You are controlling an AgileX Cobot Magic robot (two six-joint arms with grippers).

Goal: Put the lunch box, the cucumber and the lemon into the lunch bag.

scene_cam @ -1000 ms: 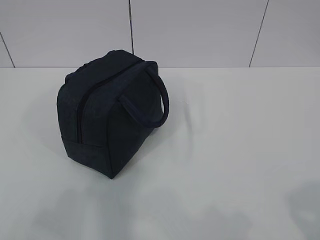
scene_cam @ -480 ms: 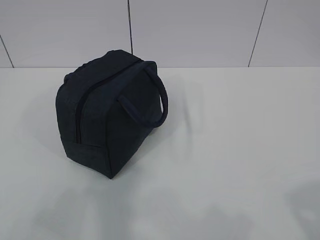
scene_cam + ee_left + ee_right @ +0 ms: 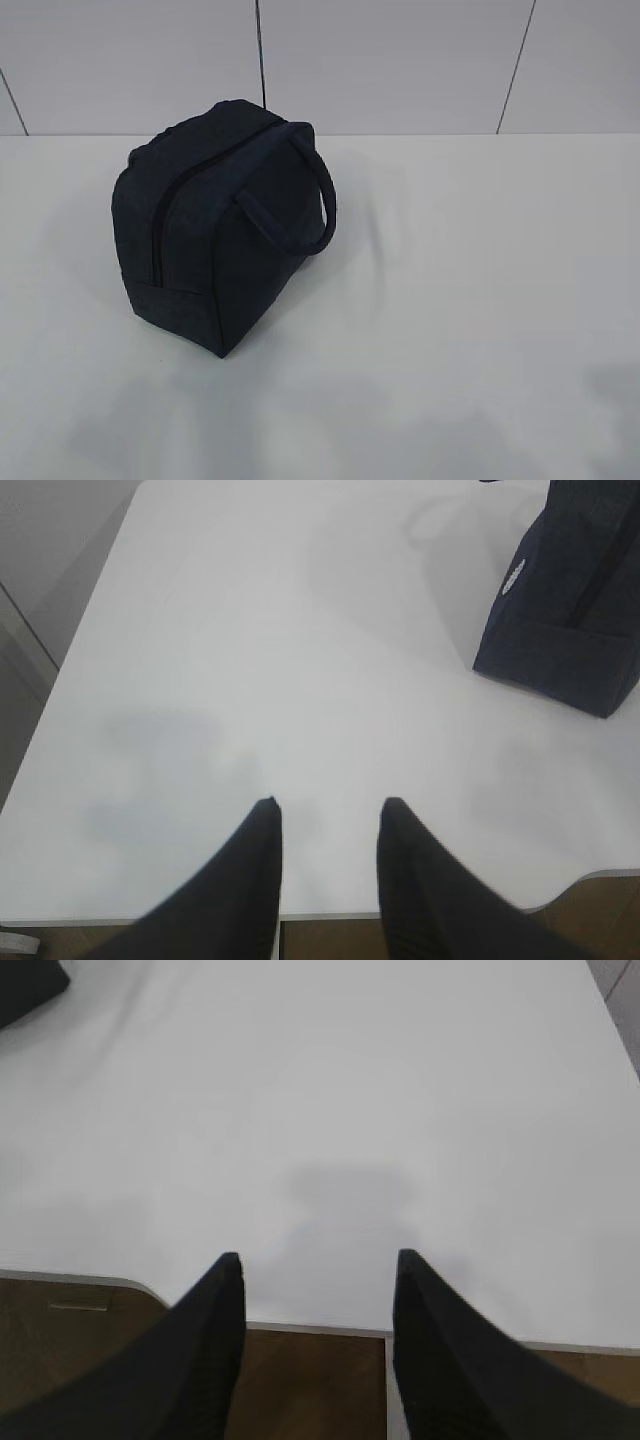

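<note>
Left tool (image 3: 327, 810) empty, agape, lunch bag (image 3: 565, 610) far ahead, rightward

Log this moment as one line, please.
lunch bag: upright on table, zipper looks closed | left claw: open, empty | right claw: open, empty | food items: not visible

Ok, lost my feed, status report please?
Both end effectors, left and right, open, empty. Bag upright, zipper shut. Table: no box, cucumber or lemon seen.

One lunch bag (image 3: 205, 240), one white table (image 3: 450, 300), two end effectors: left (image 3: 325, 815), right (image 3: 318, 1265).
</note>
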